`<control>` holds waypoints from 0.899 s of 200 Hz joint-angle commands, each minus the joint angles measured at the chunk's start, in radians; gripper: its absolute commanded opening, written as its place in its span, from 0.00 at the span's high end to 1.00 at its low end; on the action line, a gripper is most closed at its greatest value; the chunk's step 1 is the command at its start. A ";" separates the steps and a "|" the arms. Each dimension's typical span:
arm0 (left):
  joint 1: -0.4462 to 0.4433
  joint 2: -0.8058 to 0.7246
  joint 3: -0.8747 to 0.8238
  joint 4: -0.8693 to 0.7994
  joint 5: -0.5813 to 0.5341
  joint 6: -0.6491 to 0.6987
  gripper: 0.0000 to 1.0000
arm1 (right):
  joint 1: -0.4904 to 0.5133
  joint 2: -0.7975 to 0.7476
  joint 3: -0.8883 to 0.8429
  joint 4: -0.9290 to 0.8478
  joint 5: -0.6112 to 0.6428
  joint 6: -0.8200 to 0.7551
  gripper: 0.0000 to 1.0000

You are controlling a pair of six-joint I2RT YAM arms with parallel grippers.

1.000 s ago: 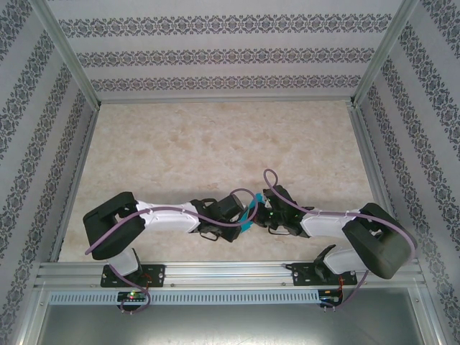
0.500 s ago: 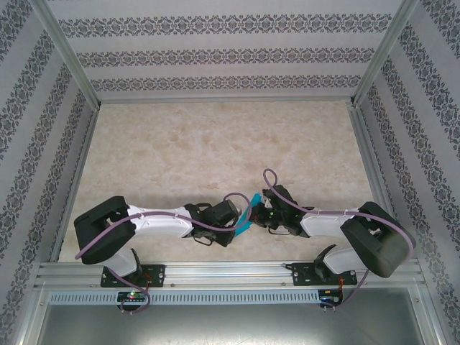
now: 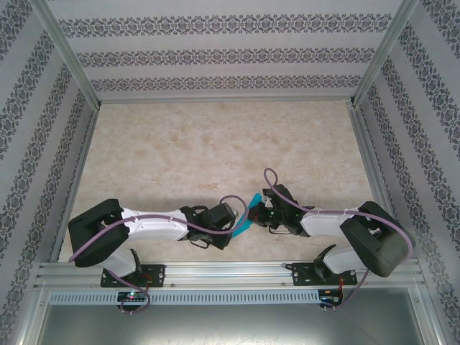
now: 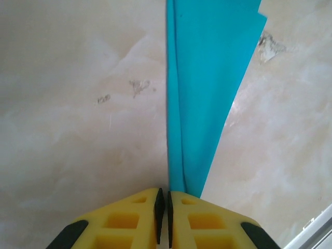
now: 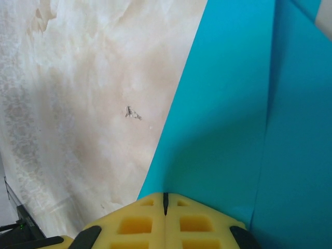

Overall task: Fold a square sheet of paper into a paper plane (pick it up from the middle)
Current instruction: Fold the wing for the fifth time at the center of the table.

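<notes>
- Marbled beige table [image 3: 215, 144] floors a booth; nearest the camera, an aluminium rail [image 3: 230, 272] carries both arm bases.
- Just past the rail, the left gripper [image 3: 223, 240] and right gripper [image 3: 259, 213] meet nose to nose, with the teal paper [image 3: 246, 219] spanning the gap between them, apparently lying on the surface.
- On the left wrist view, the left gripper [image 4: 163, 199] has its yellow pads slightly apart at the narrow tip of the teal paper [image 4: 202, 93], which widens away from them as a layered, folded wedge.
- On the right wrist view, the right gripper [image 5: 166, 199] has its pads pressed together. The teal paper [image 5: 233, 129] rises from their seam, so I judge it pinched at the wider end, beside a crease.
- Such paper is likely light, thin and limp. It tears or crumples under a hard pull, so hold it on the stiffer folded layers, near a crease.
- Farther off, the table runs to the patterned back wall [image 3: 230, 54].
</notes>
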 commanded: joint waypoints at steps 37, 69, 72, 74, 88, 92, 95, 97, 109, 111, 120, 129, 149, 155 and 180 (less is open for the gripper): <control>0.046 -0.091 0.042 -0.358 0.008 -0.004 0.86 | -0.023 0.063 -0.045 -0.204 0.154 -0.045 1.00; 0.089 -0.103 0.103 -0.301 0.036 0.007 0.86 | -0.019 0.067 -0.039 -0.193 0.148 -0.045 1.00; 0.093 -0.102 0.104 -0.288 0.045 0.007 0.86 | -0.017 0.068 -0.038 -0.191 0.147 -0.046 1.00; 0.095 -0.100 0.104 -0.281 0.051 0.006 0.86 | -0.016 0.068 -0.039 -0.190 0.147 -0.046 1.00; 0.107 -0.083 0.124 -0.232 0.085 0.008 0.86 | -0.014 0.071 -0.039 -0.182 0.147 -0.041 1.00; 0.110 -0.079 0.130 -0.219 0.096 0.010 0.86 | -0.013 0.073 -0.039 -0.179 0.144 -0.042 1.00; 0.111 -0.072 0.135 -0.209 0.104 0.011 0.87 | -0.012 0.075 -0.039 -0.178 0.143 -0.042 1.00; 0.112 -0.067 0.137 -0.203 0.106 0.013 0.87 | -0.012 0.075 -0.039 -0.176 0.143 -0.040 1.00; 0.114 -0.038 0.156 -0.171 0.125 0.015 0.87 | -0.010 0.081 -0.039 -0.166 0.141 -0.038 1.00; 0.114 -0.034 0.159 -0.166 0.129 0.016 0.87 | -0.009 0.083 -0.039 -0.165 0.141 -0.038 1.00; 0.115 -0.008 0.167 -0.146 0.146 0.019 0.87 | -0.008 0.087 -0.039 -0.162 0.139 -0.038 1.00; 0.115 0.020 0.171 -0.129 0.161 0.022 0.87 | -0.007 0.092 -0.036 -0.160 0.135 -0.037 1.00; 0.115 0.069 0.186 -0.107 0.186 0.031 0.87 | -0.007 0.100 -0.033 -0.155 0.135 -0.039 1.00; 0.116 0.082 0.189 -0.109 0.182 0.036 0.88 | -0.007 0.101 -0.032 -0.152 0.134 -0.039 1.00; 0.117 0.119 0.189 -0.111 0.172 0.046 0.88 | -0.007 0.105 -0.033 -0.149 0.130 -0.041 1.00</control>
